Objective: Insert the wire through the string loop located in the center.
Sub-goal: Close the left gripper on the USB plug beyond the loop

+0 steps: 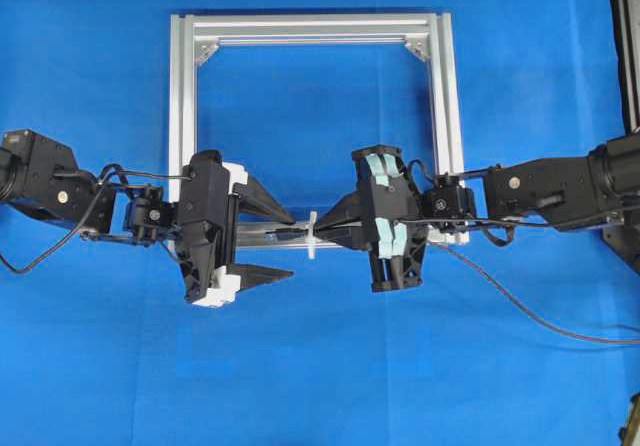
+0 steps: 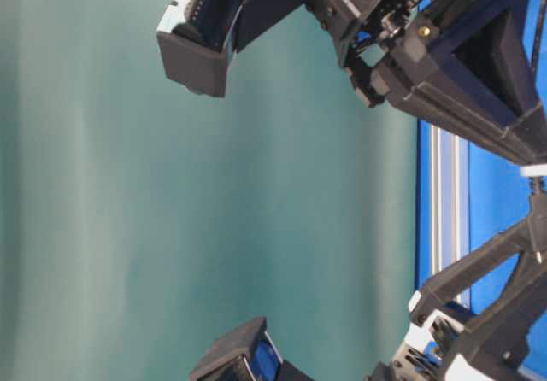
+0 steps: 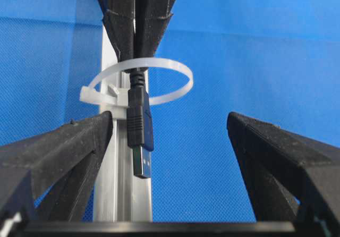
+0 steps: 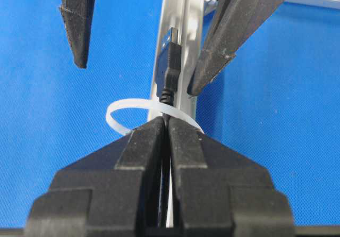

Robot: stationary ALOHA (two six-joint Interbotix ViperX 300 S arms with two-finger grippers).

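Right hand [image 4: 166,128] pinches the wire [image 4: 169,61] through the string loop [image 4: 119,109]; left hand [image 3: 170,136] gapes wide, empty.

Black wire [image 3: 139,125] plug poking through white string loop [image 3: 159,67], over frame bar [image 3: 109,189]

Square silver aluminium frame [image 1: 317,28] lying flat on the blue-covered worktop [image 1: 320,386], corner brackets [image 1: 416,46] at the two far inner corners. Near bar mostly hidden. Plain teal-green backdrop [image 2: 214,193] behind, in the table-level view. Dark equipment [image 1: 625,36] at the far right edge.
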